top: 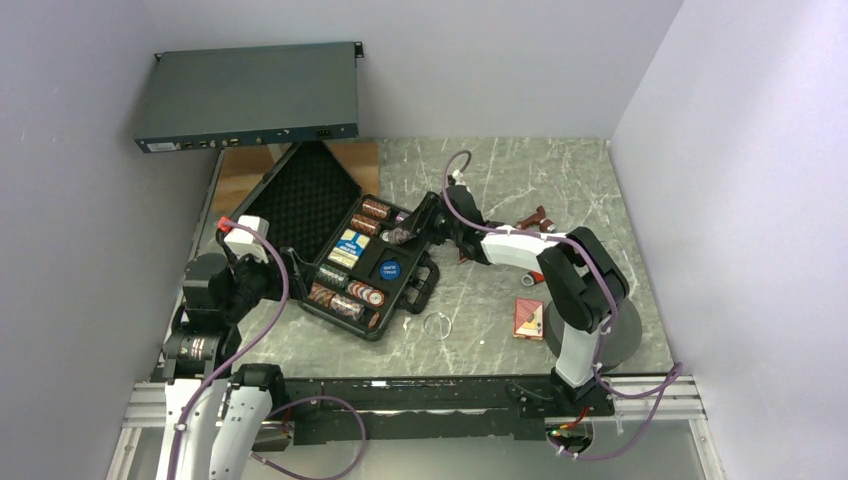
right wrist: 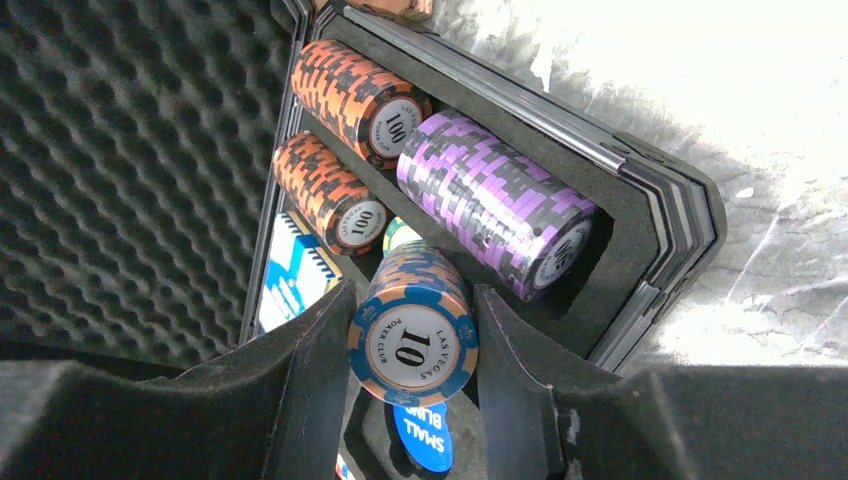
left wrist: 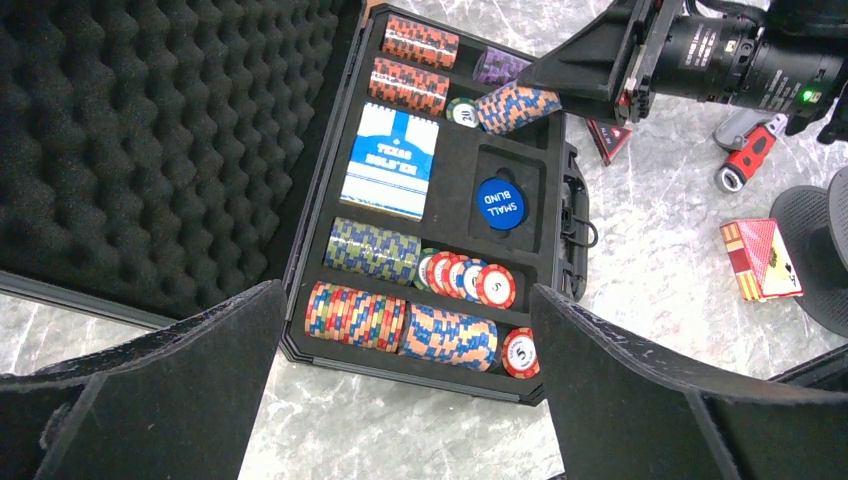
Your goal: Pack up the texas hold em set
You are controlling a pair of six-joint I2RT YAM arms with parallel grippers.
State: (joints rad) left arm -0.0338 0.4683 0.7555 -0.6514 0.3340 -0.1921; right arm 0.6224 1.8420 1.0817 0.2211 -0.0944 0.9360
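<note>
1. The left arm is standing up from its base at the near left, holding a bent pose with its wrist pointing to the right and downward.
2. The left gripper is hovering with its jaws wide apart, and its fingers are gripping nothing.
3. The right arm is holding a sharp bend at the elbow and is extending its forearm out to the left.
4. The right gripper is pinching a roll of blue-and-orange chips, with its fingers pressing against opposite sides of the roll.
</note>
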